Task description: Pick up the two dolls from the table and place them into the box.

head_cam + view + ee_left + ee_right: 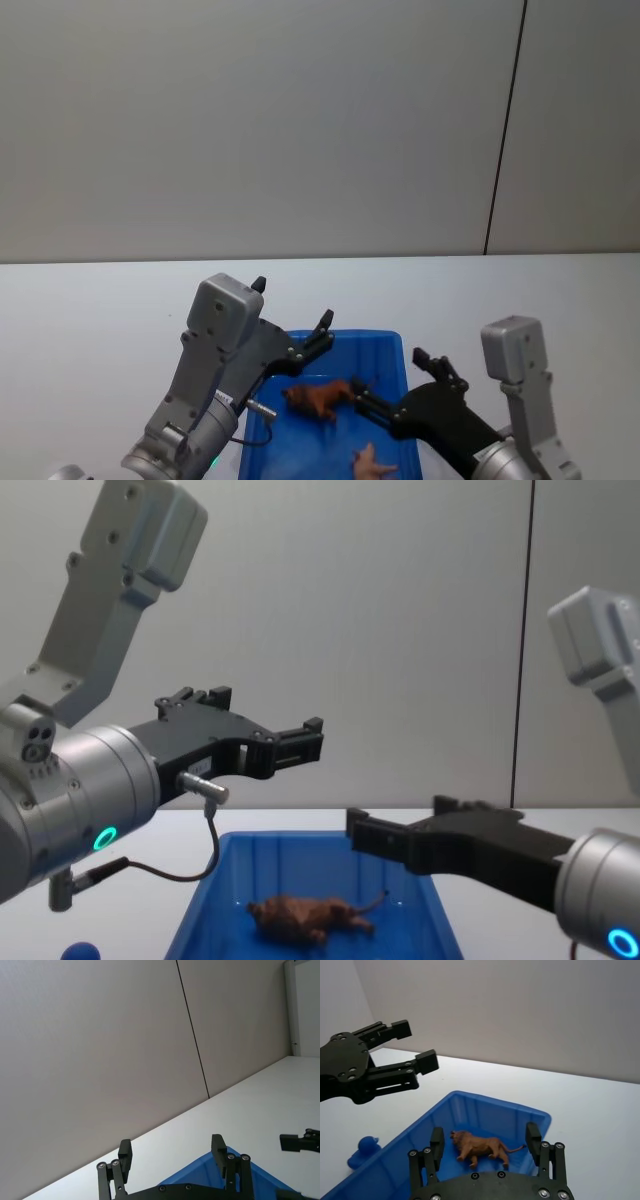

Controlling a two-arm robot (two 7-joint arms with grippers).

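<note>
The blue box (375, 348) sits on the white table in front of me. The brown lion (320, 398) lies on its side on the box floor, also clear in the right wrist view (481, 1147) and chest view (308, 917). The pale pink pig (372, 463) lies at the box's near end. My left gripper (292, 303) hovers open and empty above the box's far left corner. Over the right side, my right gripper (390, 370) is open and empty, its fingers (533, 1136) pointing nearly level above the box, not touching the lion.
A small blue rubber duck (362, 1152) rests on the table just outside the box's left wall, low in the chest view (78, 950). Bare white table surrounds the box, with a grey wall behind.
</note>
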